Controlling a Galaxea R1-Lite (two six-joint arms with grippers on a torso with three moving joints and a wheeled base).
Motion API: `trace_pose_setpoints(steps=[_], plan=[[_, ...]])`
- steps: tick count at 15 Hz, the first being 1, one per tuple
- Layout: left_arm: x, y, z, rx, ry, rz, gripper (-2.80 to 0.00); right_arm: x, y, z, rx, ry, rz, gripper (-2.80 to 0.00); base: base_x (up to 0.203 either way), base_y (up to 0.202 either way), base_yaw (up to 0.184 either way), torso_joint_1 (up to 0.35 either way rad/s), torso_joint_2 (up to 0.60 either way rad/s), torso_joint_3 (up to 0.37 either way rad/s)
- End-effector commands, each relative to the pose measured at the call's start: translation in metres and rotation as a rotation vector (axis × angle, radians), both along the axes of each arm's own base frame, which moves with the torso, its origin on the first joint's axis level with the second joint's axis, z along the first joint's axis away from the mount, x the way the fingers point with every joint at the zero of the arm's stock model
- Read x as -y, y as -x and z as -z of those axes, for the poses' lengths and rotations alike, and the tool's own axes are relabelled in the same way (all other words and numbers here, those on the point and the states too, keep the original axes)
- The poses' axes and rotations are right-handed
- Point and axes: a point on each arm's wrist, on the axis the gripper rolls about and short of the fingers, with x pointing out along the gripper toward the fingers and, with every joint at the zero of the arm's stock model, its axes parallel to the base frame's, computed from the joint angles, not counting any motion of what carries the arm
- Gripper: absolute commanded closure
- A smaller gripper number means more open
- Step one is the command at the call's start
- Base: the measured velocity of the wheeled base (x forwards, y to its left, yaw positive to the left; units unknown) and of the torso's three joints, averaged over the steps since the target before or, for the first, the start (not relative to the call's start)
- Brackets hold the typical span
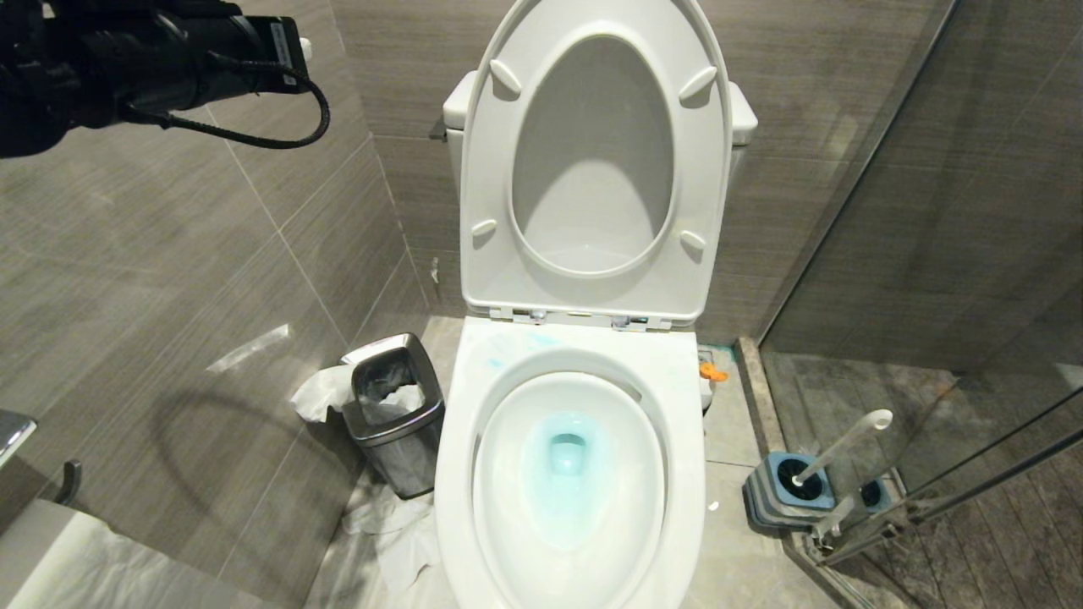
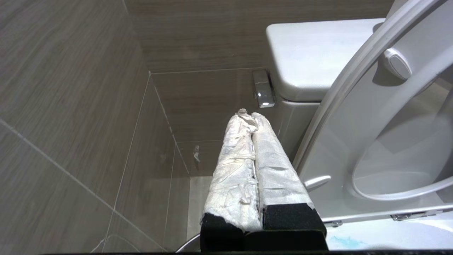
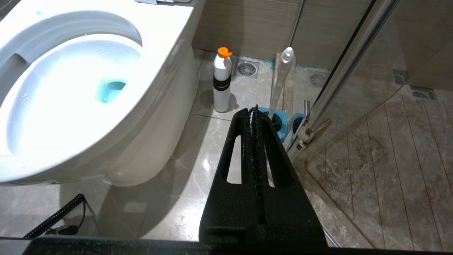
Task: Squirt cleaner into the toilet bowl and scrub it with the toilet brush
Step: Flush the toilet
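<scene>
Though cut off at the head view's corner, left tool [image 2: 250, 115] pressed shut, empty, beside toilet bowl [image 2: 311, 60]

No text, brand, number or sign can be read anywhere: the small white label on the left arm [image 1: 279, 42] is too small to make out.

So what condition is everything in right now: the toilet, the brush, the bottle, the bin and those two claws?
White ceramic toilet bowl: seat and lid up, turquoise-tinted water.
Slim white toilet brush: standing tilted in its blue-and-grey holder.
White bottle with orange cap: upright on floor, capped.
Small steel bin: open, lined, paper inside.
Left gripper: shut, empty, near the cistern.
Right gripper: shut, empty.
</scene>
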Motion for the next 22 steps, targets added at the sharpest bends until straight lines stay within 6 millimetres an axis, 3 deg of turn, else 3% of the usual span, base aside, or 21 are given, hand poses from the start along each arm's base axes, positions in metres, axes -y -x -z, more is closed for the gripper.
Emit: trace_pose_setpoints(steps=[1,14,22], plan=[[0.001,-0.007,0.005,0.002,0.000,-0.002,0.00,0.000,0.000,0.000,-0.001,0.000,0.000,0.00,0.000,0.000,0.000,0.000,0.00,0.000],[-0.004,-0.004,-0.001,0.030,0.000,-0.027,0.00,0.000,0.000,0.000,-0.001,0.000,0.000,0.00,0.000,0.000,0.000,0.000,0.00,0.000],[0.008,-0.002,-0.012,0.173,0.044,-0.034,0.00,0.000,0.000,0.000,-0.001,0.000,0.000,0.00,0.000,0.000,0.000,0.004,0.00,-0.168]])
